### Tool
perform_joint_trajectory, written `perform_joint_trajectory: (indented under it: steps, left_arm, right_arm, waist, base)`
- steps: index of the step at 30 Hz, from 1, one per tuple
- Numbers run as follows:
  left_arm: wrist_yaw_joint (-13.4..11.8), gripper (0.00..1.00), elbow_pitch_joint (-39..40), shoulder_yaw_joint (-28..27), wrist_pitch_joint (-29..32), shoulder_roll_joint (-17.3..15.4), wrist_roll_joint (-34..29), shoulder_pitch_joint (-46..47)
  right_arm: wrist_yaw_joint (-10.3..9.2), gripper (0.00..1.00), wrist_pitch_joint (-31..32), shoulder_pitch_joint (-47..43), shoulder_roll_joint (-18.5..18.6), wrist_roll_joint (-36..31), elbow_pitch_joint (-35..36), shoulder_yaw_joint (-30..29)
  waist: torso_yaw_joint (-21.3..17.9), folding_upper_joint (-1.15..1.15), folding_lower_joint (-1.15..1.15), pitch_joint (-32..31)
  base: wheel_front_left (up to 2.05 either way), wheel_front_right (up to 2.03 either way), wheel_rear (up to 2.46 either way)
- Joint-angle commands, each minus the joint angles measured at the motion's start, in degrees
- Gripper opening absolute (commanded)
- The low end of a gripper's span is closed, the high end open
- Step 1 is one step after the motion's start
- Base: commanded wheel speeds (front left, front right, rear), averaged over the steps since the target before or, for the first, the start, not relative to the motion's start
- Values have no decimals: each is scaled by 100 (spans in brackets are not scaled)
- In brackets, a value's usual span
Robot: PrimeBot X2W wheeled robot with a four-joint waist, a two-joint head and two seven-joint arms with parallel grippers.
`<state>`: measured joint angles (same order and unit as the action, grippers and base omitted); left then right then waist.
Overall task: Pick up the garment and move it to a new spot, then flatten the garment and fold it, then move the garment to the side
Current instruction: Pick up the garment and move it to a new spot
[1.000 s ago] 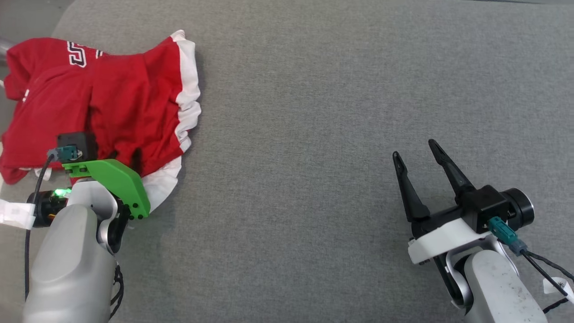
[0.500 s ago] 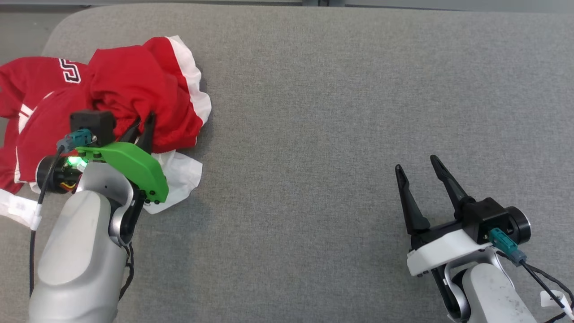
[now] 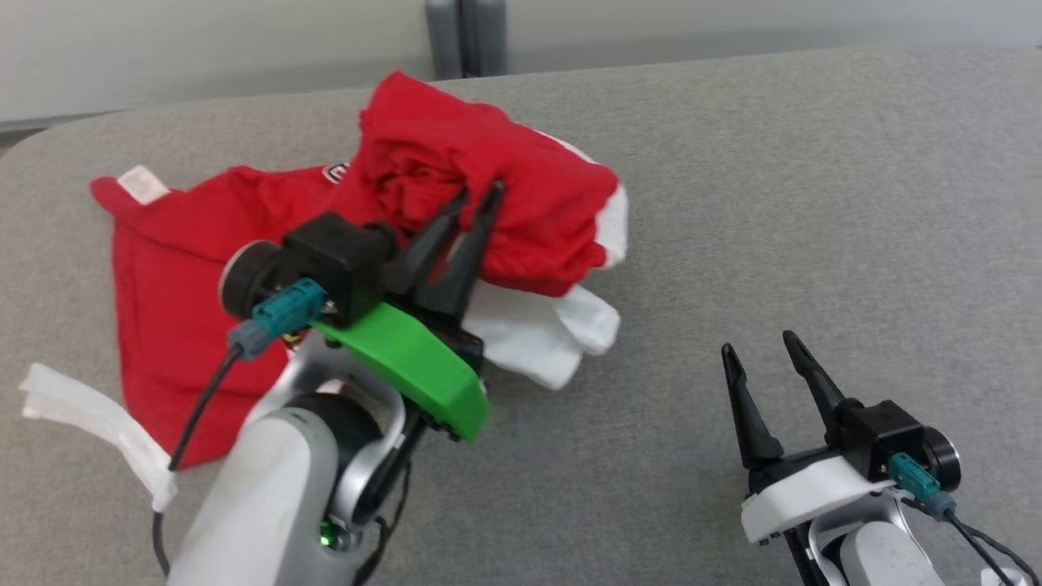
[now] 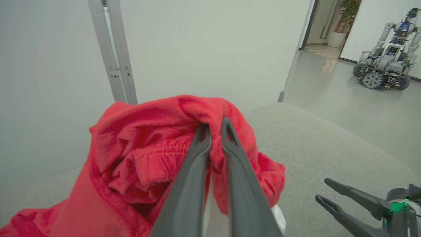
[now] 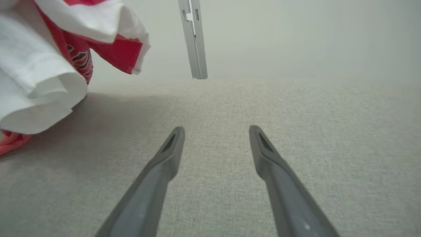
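Note:
The garment (image 3: pixel 456 163) is a red shirt with white trim, bunched and partly lifted off the grey table (image 3: pixel 814 203). My left gripper (image 3: pixel 480 194) is shut on a pinched fold of its red cloth, and the left wrist view shows the cloth squeezed between the two dark fingers (image 4: pixel 213 126). The shirt's left part trails on the table behind. White sleeve fabric (image 5: pixel 39 82) hangs at the upper left of the right wrist view. Low at the right, my right gripper (image 3: pixel 757 348) hovers open over bare table, apart from the garment, its fingers (image 5: pixel 171 148) spread.
The grey padded table's far edge (image 3: pixel 733 61) runs along the top of the head view, with a pale wall and a grey metal post (image 3: pixel 464 37) behind it. Another wheeled robot (image 4: pixel 384 62) stands far off on the floor.
My left gripper closed on the garment, then lifted it and carried it right, toward the table's middle. The head camera tilted up. The right gripper shifted and turned a little.

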<state>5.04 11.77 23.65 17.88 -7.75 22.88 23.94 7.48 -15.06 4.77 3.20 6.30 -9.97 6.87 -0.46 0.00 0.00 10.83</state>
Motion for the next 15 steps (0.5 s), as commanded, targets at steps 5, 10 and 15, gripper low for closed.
perform_joint_trajectory:
  steps: [5, 10, 15]
  left_arm:
    - [26, 0, 792, 632, 126, 315, 257, -21]
    - [-201, 0, 1172, 1058, 22, 459, 497, 304]
    - [-551, 0, 1162, 1225, -76, 480, 573, 621]
  right_arm:
    - [3, 100, -18, -204, -12, 39, -2, -90]
    - [3, 100, -17, -240, -25, 78, -2, -53]
    - [3, 100, -18, -275, -29, 211, -5, -13]
  waist:
    - [-1064, 0, 0, -271]
    - [-1513, 0, 0, -245]
    - [-1734, 0, 0, -181]
  base:
    - [0, 0, 0]
    - [0, 0, 0]
    - [0, 0, 0]
